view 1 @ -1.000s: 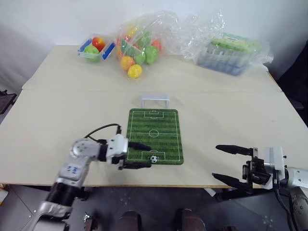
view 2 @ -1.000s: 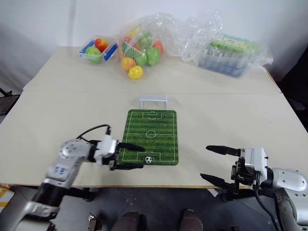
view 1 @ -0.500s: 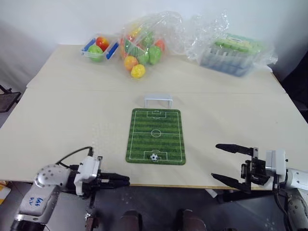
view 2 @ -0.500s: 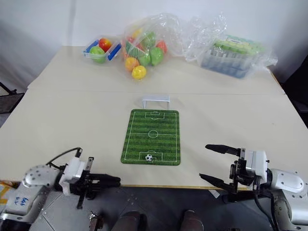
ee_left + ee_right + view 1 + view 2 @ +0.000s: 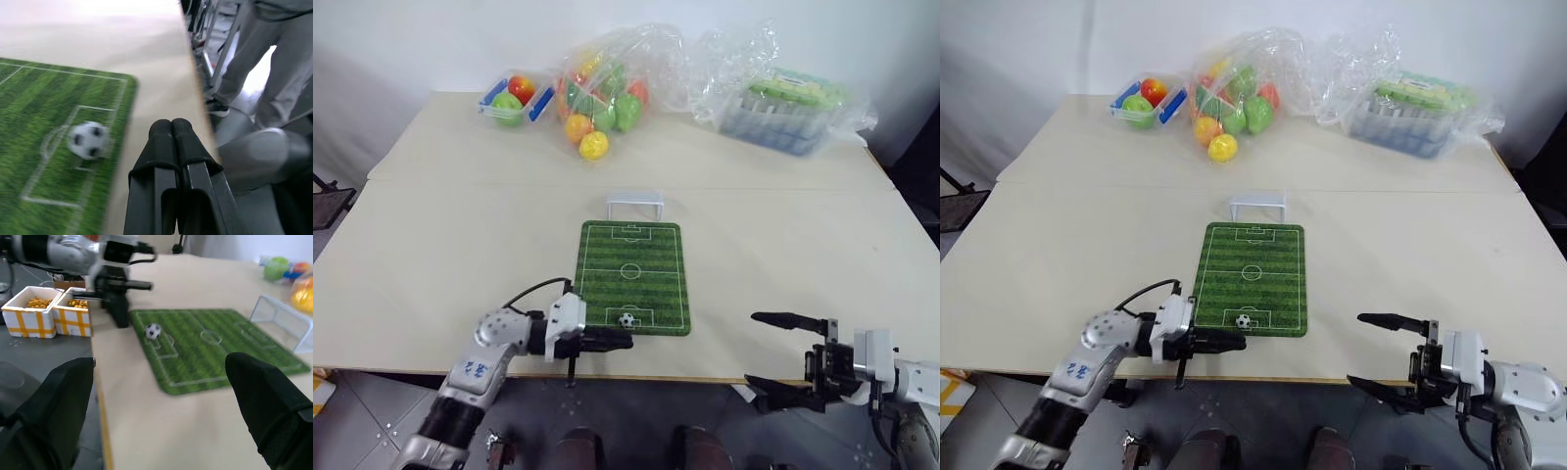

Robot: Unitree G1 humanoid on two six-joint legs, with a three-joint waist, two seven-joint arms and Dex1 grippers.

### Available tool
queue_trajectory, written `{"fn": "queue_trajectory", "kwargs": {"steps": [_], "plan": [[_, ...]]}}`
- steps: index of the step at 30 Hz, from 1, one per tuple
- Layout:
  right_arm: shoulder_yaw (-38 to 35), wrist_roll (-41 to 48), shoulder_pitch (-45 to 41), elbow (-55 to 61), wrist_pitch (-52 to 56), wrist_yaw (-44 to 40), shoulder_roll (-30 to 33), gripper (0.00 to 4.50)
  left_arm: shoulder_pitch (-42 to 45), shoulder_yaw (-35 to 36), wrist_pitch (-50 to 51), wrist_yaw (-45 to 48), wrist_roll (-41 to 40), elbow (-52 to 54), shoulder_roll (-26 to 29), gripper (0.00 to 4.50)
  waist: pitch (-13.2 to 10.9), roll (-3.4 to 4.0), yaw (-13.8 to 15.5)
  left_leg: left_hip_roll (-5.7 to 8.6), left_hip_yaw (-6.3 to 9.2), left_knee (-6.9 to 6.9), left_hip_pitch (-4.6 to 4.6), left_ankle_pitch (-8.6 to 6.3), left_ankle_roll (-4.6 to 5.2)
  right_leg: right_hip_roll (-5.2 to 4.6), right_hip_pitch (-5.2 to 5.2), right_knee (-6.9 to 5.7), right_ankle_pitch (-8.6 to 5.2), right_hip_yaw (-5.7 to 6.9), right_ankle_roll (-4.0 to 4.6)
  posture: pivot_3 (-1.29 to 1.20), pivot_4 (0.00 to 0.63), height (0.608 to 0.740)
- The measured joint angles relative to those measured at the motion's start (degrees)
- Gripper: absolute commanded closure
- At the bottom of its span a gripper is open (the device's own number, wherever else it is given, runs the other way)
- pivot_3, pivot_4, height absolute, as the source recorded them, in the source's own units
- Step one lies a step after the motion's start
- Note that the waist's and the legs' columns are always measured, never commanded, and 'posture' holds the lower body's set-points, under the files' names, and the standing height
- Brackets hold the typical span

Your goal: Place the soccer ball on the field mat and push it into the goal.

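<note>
- The left claw (image 5: 625, 339) is clenched with nothing in it — its two black fingers (image 5: 172, 131) lie pressed together, pointing toward the robot's right along the near edge of the worktop (image 5: 440, 245).
- The soccer ball (image 5: 626, 319) sits just beyond the claw's tip, close but apart from it, on the field mat (image 5: 632, 277) inside the near penalty box.
- The mat's near edge lies just past the clenched fingers; the mat runs lengthwise away from the claw toward the far side of the worktop.
- The goal (image 5: 634, 207) stands upright on the bare worktop just off the mat's far end, well apart from the ball and the left claw.
- The right claw (image 5: 786, 360) is released — its fingers spread wide and empty, pointing to the robot's left, at the near edge of the worktop well to the right of the mat.
- Far beyond both claws, at the back of the worktop, lie a clear bag of toy fruits (image 5: 597, 93), a small tub of fruits (image 5: 512, 96) and a bagged plastic box (image 5: 783, 108).
</note>
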State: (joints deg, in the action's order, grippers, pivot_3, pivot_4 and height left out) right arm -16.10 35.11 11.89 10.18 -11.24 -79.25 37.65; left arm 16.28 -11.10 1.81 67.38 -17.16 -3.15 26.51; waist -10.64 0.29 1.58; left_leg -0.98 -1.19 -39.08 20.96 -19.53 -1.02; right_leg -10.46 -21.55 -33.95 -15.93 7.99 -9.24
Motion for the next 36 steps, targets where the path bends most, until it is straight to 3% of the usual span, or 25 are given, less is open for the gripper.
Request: {"fn": "queue_trajectory", "kwargs": {"steps": [5,11,15,18,22,27,31,36], "plan": [[-0.44,-0.02,2.37,1.57,0.09,2.98,-0.37,0.0,5.87,-0.16,-2.04,-2.45,1.99,-7.85,-3.69,4.48,-0.01,-0.01,-0.09,-0.01,-0.06,-0.02,-0.03,0.01,0.01,0.01,0.0,-0.01,0.0,-0.06,0.0,0.0,0.15,0.74],[-3.43,-1.69,4.19,3.64,0.94,15.25,-5.53,0.0,18.14,2.44,-8.25,-9.32,4.62,-22.42,-8.55,4.48,0.0,-0.06,0.27,0.03,-0.07,-0.05,0.02,0.02,0.04,0.0,0.0,0.06,0.08,-0.09,-0.07,0.0,0.15,0.74],[-6.41,-6.45,2.11,3.6,-0.82,29.0,-13.69,0.0,27.75,6.05,-16.17,-14.25,6.41,-36.26,-10.18,4.48,-0.03,-0.17,0.08,0.03,-0.1,-0.01,0.09,0.02,0.04,0.01,-0.08,0.08,0.09,-0.08,-0.08,0.0,0.15,0.74],[-6.32,-8.78,2.02,4.34,-1.26,34.47,-15.91,0.0,30.65,9.16,-20.55,-12.5,4.56,-37.99,-9.96,4.48,0.03,-0.07,-0.37,0.05,-0.24,0.07,0.02,-0.03,0.13,0.0,-0.13,0.11,0.1,-0.23,-0.1,0.0,0.15,0.74],[-5.48,-9.1,2.09,5.38,-1.26,34.93,-15.67,0.0,22.99,11.85,-20.06,-6.38,0.83,-31.16,-4.18,4.48,0.04,-0.03,-1.64,0.01,-0.3,0.25,0.01,-0.04,0.14,0.04,-0.25,0.13,0.09,-0.27,-0.1,0.0,0.15,0.74],[-6.35,-7.8,1.32,4.86,-1.3,33.47,-13.03,0.0,11.78,19.55,-11.32,-5.3,-5.36,-19.06,5.58,4.48,0.01,-0.07,-1.35,0.01,-0.26,0.06,0.09,-0.05,0.16,0.01,-0.27,0.05,0.11,-0.35,-0.12,0.0,0.15,0.74],[-7.06,-5.4,-0.9,1.9,-1.48,28.11,-8.12,0.0,-4.18,27.73,-5.97,-7.63,-6.31,-11.03,14.3,4.48,-0.04,0.04,-1.74,-0.01,-0.46,0.25,-0.38,-0.17,0.25,0.01,-0.03,0.1,0.12,-0.59,-0.15,0.0,0.15,0.74],[-7.08,-3.1,-4.07,-3.22,-1.46,23.3,-6.29,0.0,-11.86,34.08,-3.58,-13.02,-6.28,-8.96,15.14,4.48,-0.08,-0.01,-0.5,-0.05,-0.47,0.13,-0.39,-0.17,0.23,0.02,-0.01,0.06,0.12,-0.6,-0.13,0.0,0.15,0.74]]}}
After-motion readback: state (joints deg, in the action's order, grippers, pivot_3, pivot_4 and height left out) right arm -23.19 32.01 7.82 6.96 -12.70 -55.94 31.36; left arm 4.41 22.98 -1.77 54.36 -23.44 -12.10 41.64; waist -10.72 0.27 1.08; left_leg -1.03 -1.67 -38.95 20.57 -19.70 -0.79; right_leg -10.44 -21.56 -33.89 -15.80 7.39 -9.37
